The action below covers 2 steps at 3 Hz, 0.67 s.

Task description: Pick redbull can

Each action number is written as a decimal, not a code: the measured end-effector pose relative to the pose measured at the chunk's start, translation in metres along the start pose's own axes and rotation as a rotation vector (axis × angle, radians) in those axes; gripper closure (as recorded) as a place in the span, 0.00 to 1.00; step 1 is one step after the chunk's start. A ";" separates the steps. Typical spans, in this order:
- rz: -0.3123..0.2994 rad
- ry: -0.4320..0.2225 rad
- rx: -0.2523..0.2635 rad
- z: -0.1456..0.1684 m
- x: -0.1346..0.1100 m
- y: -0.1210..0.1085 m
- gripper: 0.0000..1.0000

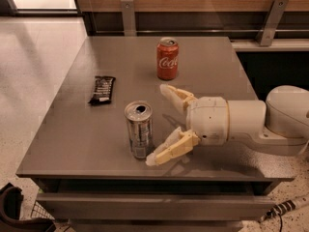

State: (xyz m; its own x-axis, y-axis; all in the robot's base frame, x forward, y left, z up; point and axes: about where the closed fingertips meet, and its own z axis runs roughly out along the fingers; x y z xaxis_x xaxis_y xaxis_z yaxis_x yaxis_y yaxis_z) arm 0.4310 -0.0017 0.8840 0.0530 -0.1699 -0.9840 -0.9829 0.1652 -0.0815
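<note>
Looks like the reach-in stage to me: the hand [159, 124] is spread wide open just to the right of the redbull can [139, 129], which stands upright near the front of the bench [72, 144], with nothing gripped yet. I'd guess the next move is sliding left so both fingers straddle the can, then squeezing without tipping it.

One high, near view of the table [72, 144].
Camera looks down from its front edge; the gripper [157, 124], spread wide, is over its right half.
</note>
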 end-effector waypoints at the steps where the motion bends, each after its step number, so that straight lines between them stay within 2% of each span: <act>1: -0.026 -0.009 -0.007 0.012 -0.009 0.007 0.00; 2: -0.035 -0.004 -0.009 0.018 -0.012 0.010 0.01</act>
State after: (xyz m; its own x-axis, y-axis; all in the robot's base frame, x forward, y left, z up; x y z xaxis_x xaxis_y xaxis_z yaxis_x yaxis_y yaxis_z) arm 0.4242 0.0198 0.8919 0.0881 -0.1716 -0.9812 -0.9820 0.1502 -0.1144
